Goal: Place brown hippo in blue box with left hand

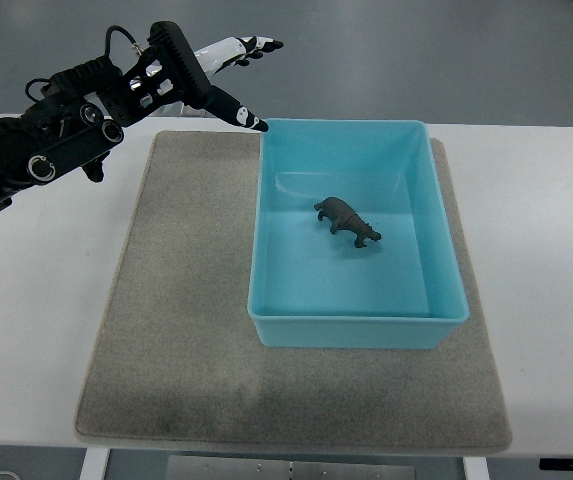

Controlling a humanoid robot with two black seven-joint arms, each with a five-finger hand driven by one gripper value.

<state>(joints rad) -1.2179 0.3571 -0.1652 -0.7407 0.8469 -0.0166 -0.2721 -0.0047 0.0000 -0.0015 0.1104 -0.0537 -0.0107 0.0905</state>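
The brown hippo [348,221] stands on the floor of the blue box [354,326], near its middle. My left hand [234,78] hovers above the table just past the box's far left corner, its fingers stretched out and holding nothing. The black left arm reaches in from the upper left edge. The right arm does not show.
The box sits on a grey mat [181,330] that covers most of the white table [41,330]. The table's far edge runs just behind the hand, with grey floor beyond it.
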